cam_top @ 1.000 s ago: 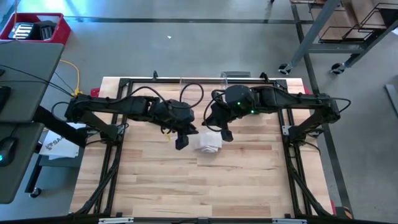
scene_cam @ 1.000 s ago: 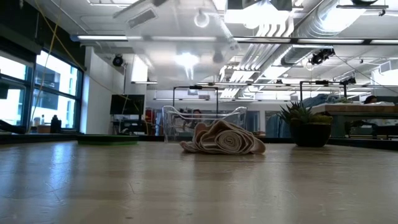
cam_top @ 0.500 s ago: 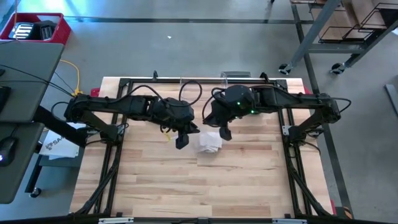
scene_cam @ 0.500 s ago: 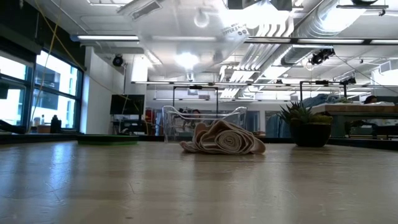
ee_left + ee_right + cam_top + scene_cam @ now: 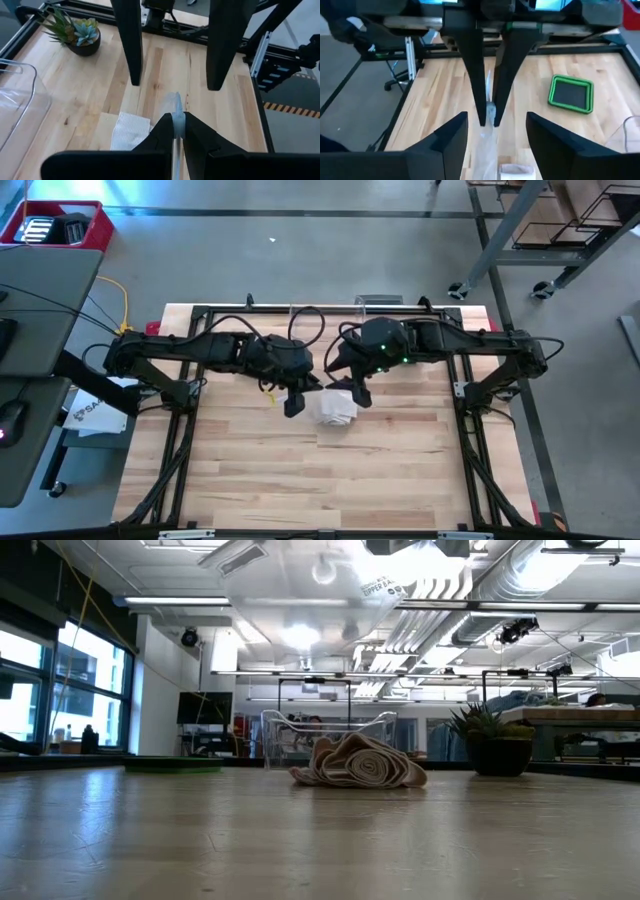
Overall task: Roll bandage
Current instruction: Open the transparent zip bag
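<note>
From above, the pale wooden slatted surface [image 5: 300, 470] carries a loosely wound off-white fabric bandage [image 5: 337, 408] near its middle, a little toward the far edge. The two dark arms reach in from either side and meet above it: the left hand [image 5: 293, 404] hangs just beside the bandage on its left, and the right hand [image 5: 358, 394] sits at the bandage's upper right edge, well above it. From table height, the bandage [image 5: 358, 763] lies flat on the surface as a crumpled, half-coiled heap, its spiral end facing the camera, with a clear plastic bin [image 5: 322, 738] behind it and a spiky green plant in a dark pot [image 5: 495, 743] off to its right; neither hand shows here. Looking along the left wrist, the left hand [image 5: 178, 120] has its fingers pressed together on a thin translucent strip [image 5: 176, 106] that stands up between them, while the white folded bandage [image 5: 130, 131] lies on the wood below and the other arm's two dark fingers [image 5: 131, 42] hang well apart farther off, near the potted succulent [image 5: 80, 33]. Looking along the right wrist, the right hand [image 5: 490, 130] stands with its fingers spread apart, empty, the left arm's closed fingers [image 5: 475, 65] pinching the translucent strip [image 5: 489, 102] in front of it, a green square tray [image 5: 571, 93] lying beyond on the wood.
</note>
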Tool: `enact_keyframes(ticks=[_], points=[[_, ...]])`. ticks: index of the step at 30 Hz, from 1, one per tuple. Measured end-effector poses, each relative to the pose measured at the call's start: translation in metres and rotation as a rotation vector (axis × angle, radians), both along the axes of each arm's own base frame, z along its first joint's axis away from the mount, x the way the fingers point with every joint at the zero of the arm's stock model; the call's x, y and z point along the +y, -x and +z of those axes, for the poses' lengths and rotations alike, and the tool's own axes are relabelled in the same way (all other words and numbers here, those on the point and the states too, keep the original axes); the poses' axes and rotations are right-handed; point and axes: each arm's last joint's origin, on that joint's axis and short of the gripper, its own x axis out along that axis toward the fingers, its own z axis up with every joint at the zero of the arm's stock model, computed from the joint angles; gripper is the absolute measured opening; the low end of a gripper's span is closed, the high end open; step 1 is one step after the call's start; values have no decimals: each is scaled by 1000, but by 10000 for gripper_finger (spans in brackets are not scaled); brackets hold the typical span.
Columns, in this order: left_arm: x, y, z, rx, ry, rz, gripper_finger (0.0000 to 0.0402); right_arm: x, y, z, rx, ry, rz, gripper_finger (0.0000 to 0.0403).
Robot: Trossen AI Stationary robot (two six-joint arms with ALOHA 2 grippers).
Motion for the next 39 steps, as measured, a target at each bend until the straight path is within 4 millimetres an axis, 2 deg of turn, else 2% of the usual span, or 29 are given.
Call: enact_keyframes(ticks=[3, 10, 13, 25, 33, 39], points=[[0, 0, 0, -1, -12, -8, 12, -1, 0, 1, -9, 16, -25, 176], [0, -2, 3, -37, -10, -8, 12, -1, -1, 1, -14, 19, -29, 101], [2, -2, 3, -41, -10, -2, 13, -1, -1, 1, -17, 20, -39, 85], [3, -3, 4, -48, -24, 19, 14, 0, 0, -1, 12, 5, -20, 118], [2, -3, 4, -49, -14, 7, 14, 0, -1, 1, -17, 10, -6, 118], [2, -3, 4, -51, -12, 5, 14, 0, 0, 0, -6, 10, 7, 91]])
